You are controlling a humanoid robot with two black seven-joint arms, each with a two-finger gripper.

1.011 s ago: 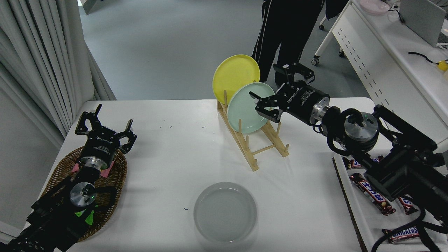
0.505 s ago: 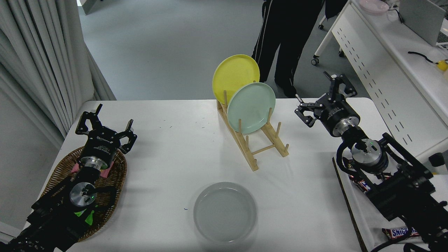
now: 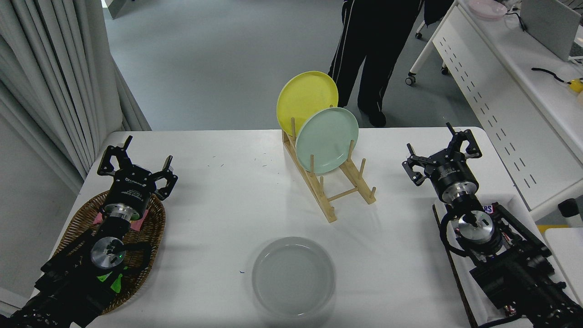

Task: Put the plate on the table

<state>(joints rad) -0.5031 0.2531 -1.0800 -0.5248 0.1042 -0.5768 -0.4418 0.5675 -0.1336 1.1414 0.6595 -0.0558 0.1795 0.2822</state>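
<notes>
A: What lies beyond the tabletop?

B: A plain grey-blue floor, smooth and evenly lit, running to the top of the view. A person in dark trousers stands on it at the far side.

A: And to the sides?

B: Pale grey curtains hang in long folds down the left edge. On the right, a white desk with a perforated side panel runs diagonally; it stands on castors. A black cable and a small yellow object lie on it, with a pink dish at its far end.

A: The light?

B: Soft, with faint shadows only.
</notes>
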